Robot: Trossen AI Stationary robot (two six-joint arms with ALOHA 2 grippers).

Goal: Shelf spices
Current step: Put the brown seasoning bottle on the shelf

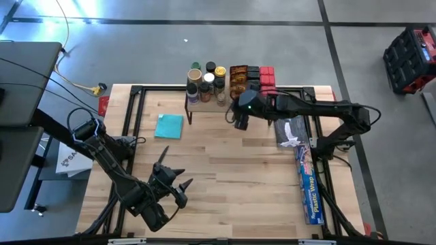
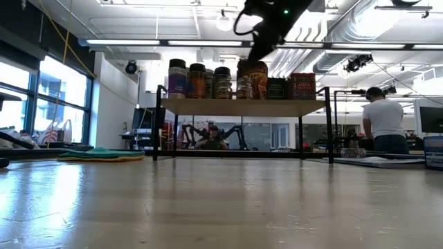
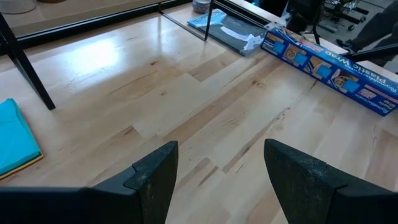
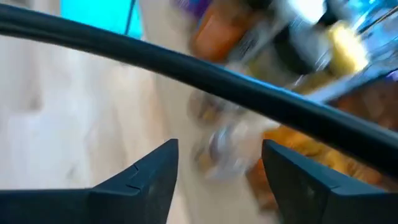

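Note:
The shelf (image 1: pixel 300 92), a low rack with a light wooden top (image 2: pixel 242 107) on thin black legs, stands at the table's far edge. On it stand the spices: round jars (image 1: pixel 206 80) at its left end, orange-brown packets (image 1: pixel 238 77) in the middle and red boxes (image 1: pixel 266 75) to their right. My right gripper (image 1: pixel 237 119) hovers just in front of the shelf's middle, above the level of its top, and is open (image 4: pixel 221 168) with nothing between its fingers. My left gripper (image 1: pixel 176 170) waits open (image 3: pixel 221 168) over the table's near left part.
A teal cloth (image 1: pixel 169 126) lies in front of the shelf's left end. A long blue plastic-wrap box (image 1: pixel 310 187) lies along the table's right side, with a flat grey-white packet (image 1: pixel 291 133) at its far end. A person (image 2: pixel 384 121) stands in the room behind.

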